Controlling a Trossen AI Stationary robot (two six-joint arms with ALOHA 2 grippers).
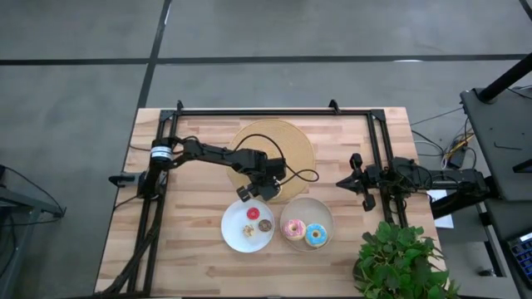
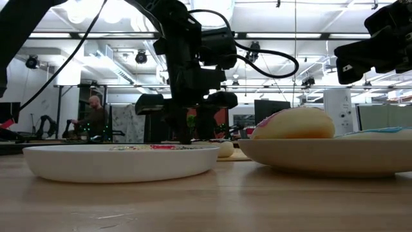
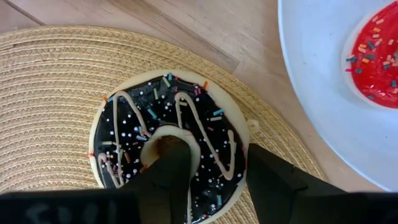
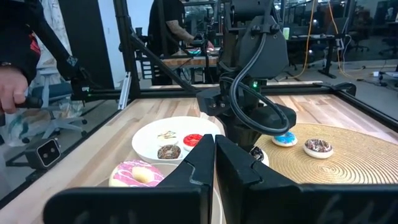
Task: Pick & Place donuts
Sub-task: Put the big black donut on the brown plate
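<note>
A dark chocolate donut (image 3: pixel 168 118) with white zigzag icing and sprinkles lies flat on the round woven tan mat (image 3: pixel 56 93). My left gripper (image 3: pixel 214 146) points steeply down over it at the mat's near edge (image 1: pixel 256 189), shut on it. In the near left white plate (image 1: pixel 237 238) lie a red donut (image 1: pixel 253 213), a brown one (image 1: pixel 265 225) and a tan one (image 1: pixel 248 230). The right plate (image 1: pixel 320 212) holds a pink donut (image 1: pixel 293 229) and a light blue donut (image 1: pixel 316 236). My right gripper (image 4: pixel 214 146) waits shut and level at the table's right side (image 1: pixel 341 181). My left gripper has one finger (image 3: pixel 171 168) inside the chocolate donut's hole and the other finger (image 3: pixel 273 180) outside its rim. The ring section (image 3: pixel 217 143) lies between them. The fingers come from above, slanting down. The donut lies flat on the mat.
On the mat behind the left gripper lie a tiny blue donut (image 4: pixel 286 139) and another small dark one (image 4: pixel 318 147). A potted plant (image 1: pixel 395 257) stands at the near right corner. Black frame rails (image 1: pixel 274 110) run along the far and side edges. A person's hand (image 4: pixel 12 87) shows beyond the table.
</note>
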